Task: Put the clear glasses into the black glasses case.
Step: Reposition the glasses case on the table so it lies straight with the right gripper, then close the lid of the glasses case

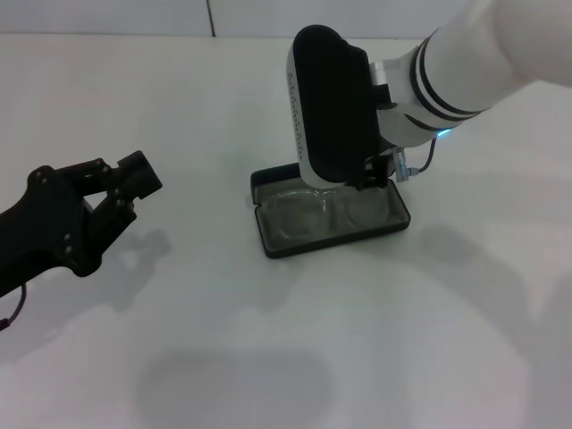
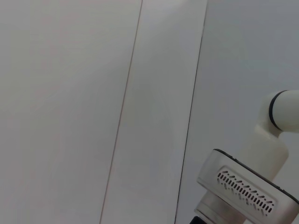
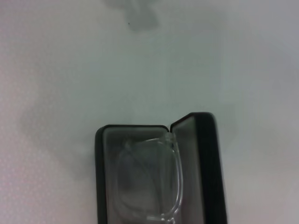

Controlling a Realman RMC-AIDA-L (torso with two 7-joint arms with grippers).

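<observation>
The black glasses case [image 1: 393, 223] lies open near the middle of the white table, grey lining up. Its lid [image 1: 268, 177] stands raised along the far side. The clear glasses [image 1: 326, 214] lie inside the case, lenses flat on the lining. In the right wrist view the clear glasses [image 3: 154, 186] rest in the case [image 3: 99, 177] beside the tilted lid [image 3: 208, 163]. My right gripper [image 1: 375, 172] hangs just over the case's far edge, mostly hidden behind its own wrist housing. My left gripper [image 1: 134, 183] is held above the table, far to the left of the case.
White tabletop [image 1: 402, 340] surrounds the case on all sides. A seam [image 1: 211, 18] runs along the back wall. The left wrist view shows only pale panels and the right arm's silver wrist housing [image 2: 243, 186].
</observation>
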